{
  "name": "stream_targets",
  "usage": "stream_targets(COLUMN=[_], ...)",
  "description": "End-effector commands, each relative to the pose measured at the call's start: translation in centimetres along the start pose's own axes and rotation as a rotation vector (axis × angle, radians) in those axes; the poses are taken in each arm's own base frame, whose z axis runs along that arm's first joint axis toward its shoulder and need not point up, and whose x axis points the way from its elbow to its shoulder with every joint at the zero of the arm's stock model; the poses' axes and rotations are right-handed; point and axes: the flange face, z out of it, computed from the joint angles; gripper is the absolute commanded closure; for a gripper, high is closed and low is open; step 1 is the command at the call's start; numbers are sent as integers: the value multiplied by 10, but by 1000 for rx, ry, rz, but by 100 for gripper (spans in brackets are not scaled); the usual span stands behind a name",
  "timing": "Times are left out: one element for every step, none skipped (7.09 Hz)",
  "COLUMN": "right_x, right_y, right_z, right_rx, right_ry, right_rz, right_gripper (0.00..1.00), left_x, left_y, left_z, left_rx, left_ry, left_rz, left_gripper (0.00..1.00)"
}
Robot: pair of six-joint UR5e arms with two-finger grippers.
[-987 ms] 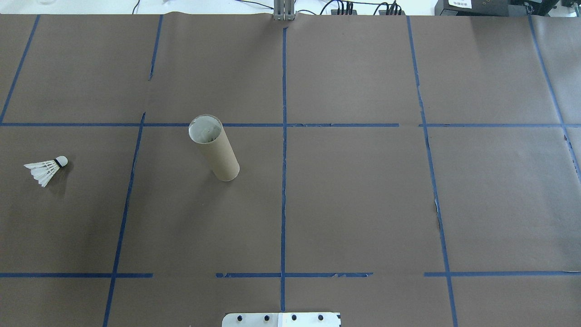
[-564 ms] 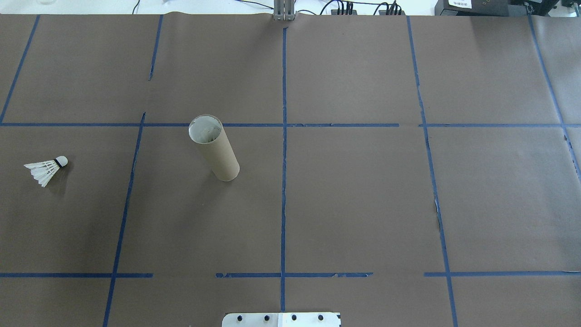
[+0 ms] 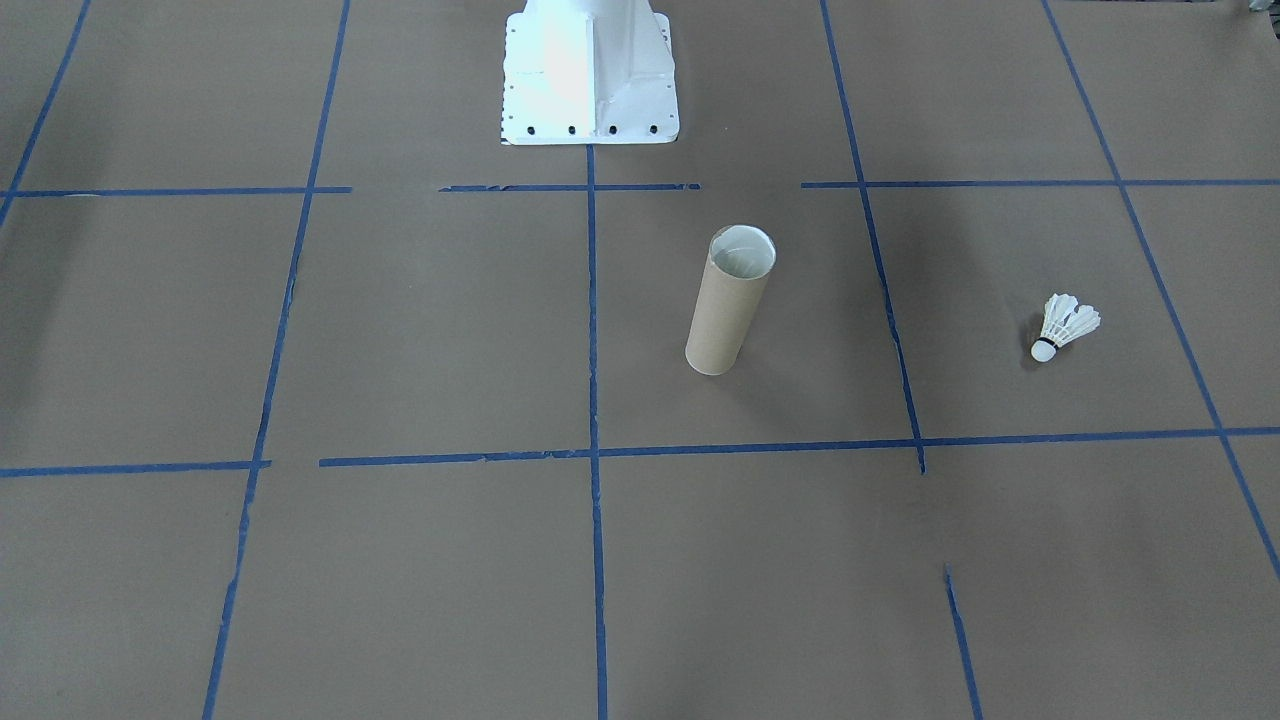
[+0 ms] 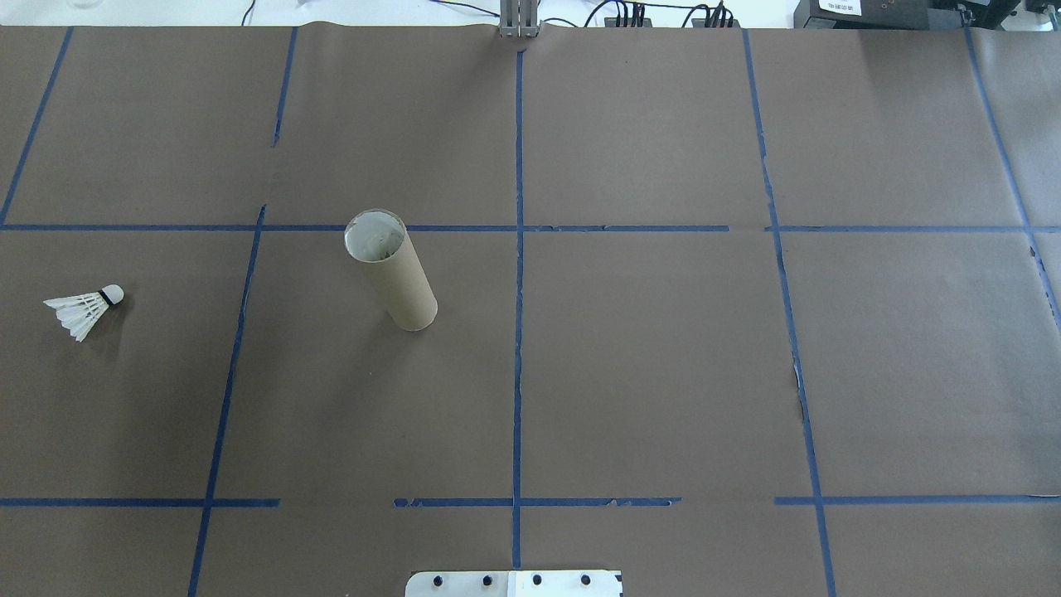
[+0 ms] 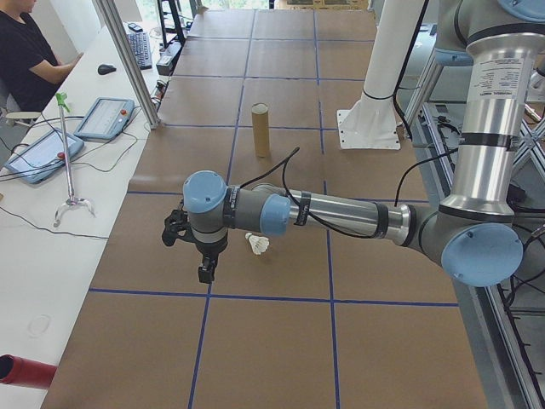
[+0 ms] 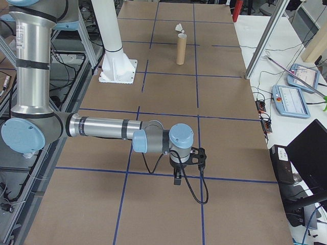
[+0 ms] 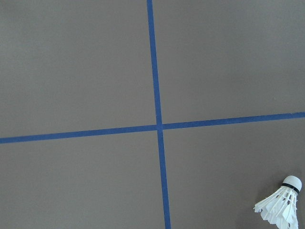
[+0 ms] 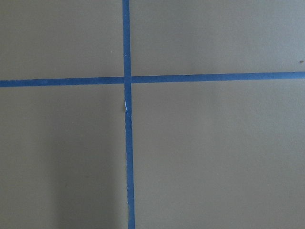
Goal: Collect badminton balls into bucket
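Overhead exterior: I see no arm or gripper; brown paper-covered table with blue tape grid lines.
Shuttlecock: small white feathered shuttlecock with white cork tip and thin black band lies on its side far on my left half, cork pointing toward the tube, well apart from it.
Bucket: tall narrow tan cardboard tube with pale inside stands upright, open end up, left of the centre tape line.
Left gripper: black two-finger gripper on the near arm in exterior left view, hanging above the table near the shuttlecock, not touching it; I cannot tell if it is clenched or released.
Right gripper: black gripper on the near arm in exterior right view, far from the tube; state, I cannot tell.
Robot base: white metal base plate behind the tube in front-facing view.
Person: seated in a black top at the side desk, exterior left view.
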Motion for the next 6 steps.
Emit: stream_targets(right_x=[0, 0, 0, 0, 1, 0], right_y=[0, 0, 0, 0, 1, 0], right_z=[1, 0, 0, 1, 0, 1], right_rx=[-1, 0, 0, -1, 0, -1], right_ry=[0, 0, 0, 0, 0, 0], right_rz=[1, 1, 0, 1, 2, 1], right_gripper=[0, 0, 0, 0, 0, 0], left_x=[-9, -15, -5, 13, 29, 47], left_y=[-6, 6, 6, 6, 17, 32], left_z=[11, 20, 30, 43, 58, 74], left_rx=[145, 162, 148, 153, 167, 179], left_ry=[-3, 0, 24, 53, 89, 140], left_rz=[148, 162, 45, -45, -121, -227], left_gripper=[0, 0, 0, 0, 0, 0])
